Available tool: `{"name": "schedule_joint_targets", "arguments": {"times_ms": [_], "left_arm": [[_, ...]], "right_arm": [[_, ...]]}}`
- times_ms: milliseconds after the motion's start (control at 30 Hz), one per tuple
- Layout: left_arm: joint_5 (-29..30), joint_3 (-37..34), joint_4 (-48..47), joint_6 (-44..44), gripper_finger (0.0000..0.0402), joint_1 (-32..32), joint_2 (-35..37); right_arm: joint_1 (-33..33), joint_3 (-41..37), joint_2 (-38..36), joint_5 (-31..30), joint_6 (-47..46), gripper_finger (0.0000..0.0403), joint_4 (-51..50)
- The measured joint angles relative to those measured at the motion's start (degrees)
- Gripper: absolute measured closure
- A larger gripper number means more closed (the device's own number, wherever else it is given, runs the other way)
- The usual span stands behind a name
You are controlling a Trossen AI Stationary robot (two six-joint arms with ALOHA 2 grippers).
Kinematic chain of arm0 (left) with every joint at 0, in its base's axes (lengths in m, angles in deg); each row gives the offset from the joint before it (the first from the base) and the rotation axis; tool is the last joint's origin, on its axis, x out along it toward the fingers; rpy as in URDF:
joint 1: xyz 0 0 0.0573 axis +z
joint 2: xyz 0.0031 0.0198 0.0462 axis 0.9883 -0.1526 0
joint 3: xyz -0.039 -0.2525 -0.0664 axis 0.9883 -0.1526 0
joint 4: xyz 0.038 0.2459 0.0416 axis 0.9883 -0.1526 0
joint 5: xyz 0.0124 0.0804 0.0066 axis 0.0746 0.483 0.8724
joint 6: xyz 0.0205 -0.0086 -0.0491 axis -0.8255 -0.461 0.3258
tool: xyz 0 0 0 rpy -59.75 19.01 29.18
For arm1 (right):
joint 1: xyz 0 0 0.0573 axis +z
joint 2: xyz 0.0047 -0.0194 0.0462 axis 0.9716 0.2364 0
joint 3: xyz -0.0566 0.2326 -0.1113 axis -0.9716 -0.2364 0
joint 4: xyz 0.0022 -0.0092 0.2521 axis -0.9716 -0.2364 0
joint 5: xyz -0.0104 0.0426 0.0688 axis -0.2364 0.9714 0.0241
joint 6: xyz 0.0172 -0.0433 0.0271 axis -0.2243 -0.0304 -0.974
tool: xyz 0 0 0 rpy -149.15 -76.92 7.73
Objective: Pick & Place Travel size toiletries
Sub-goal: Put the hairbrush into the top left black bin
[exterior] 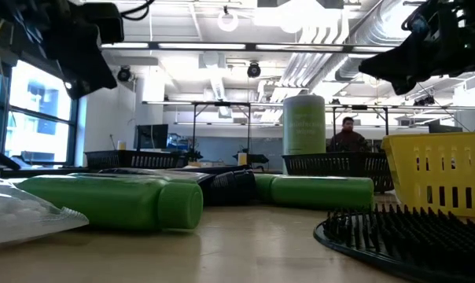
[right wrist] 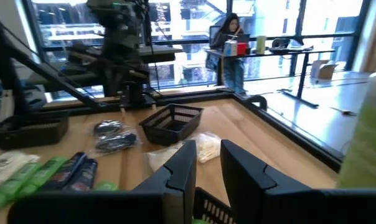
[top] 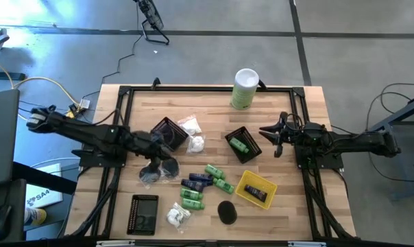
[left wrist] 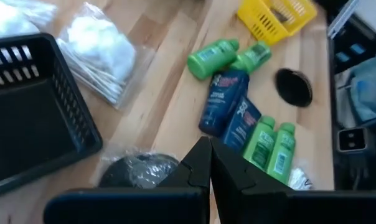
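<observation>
Toiletries: five green bottles point(top: 214, 171), three navy tubes point(top: 199, 180); left end effector point(top: 164, 152) pinched closed, right end effector point(top: 270, 132) narrowly parted

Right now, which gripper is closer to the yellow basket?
Right. The right gripper hovers just beyond the yellow basket, near the table's right side; the left gripper sits across the pile of toiletries, farther off.
</observation>
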Motion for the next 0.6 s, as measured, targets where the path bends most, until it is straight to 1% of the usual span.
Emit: {"name": "schedule_joint_targets", "arguments": {"times_ms": [200, 267, 367, 433, 600], "left_arm": [[14.05, 5.95, -5.68, 5.29, 0.0401, -9.99, -7.45], [18.23, 8.61, -9.96, 4.93, 0.0401, -11.85, -10.04], [24.07, 12.98, -16.86, 4.75, 0.0401, -12.63, -13.84], [25.51, 15.84, -20.33, 4.84, 0.0401, -12.68, -16.27], [24.75, 22.94, -24.75, 5.02, 0.0401, -12.72, -21.96]], "right_arm": [[-0.02, 0.0, 0.0, -2.91, 0.59, 0.0337, 0.33], [0.0, 0.0, 0.0, -3.64, 0.67, 0.0337, 0.66], [-0.02, 0.0, 0.02, -5.28, 1.53, 0.0337, 1.15], [-0.02, 0.0, 0.0, -5.59, 2.54, 0.0337, 1.75], [0.0, 0.0, 0.02, -5.53, 3.64, 0.0337, 3.32]]}}
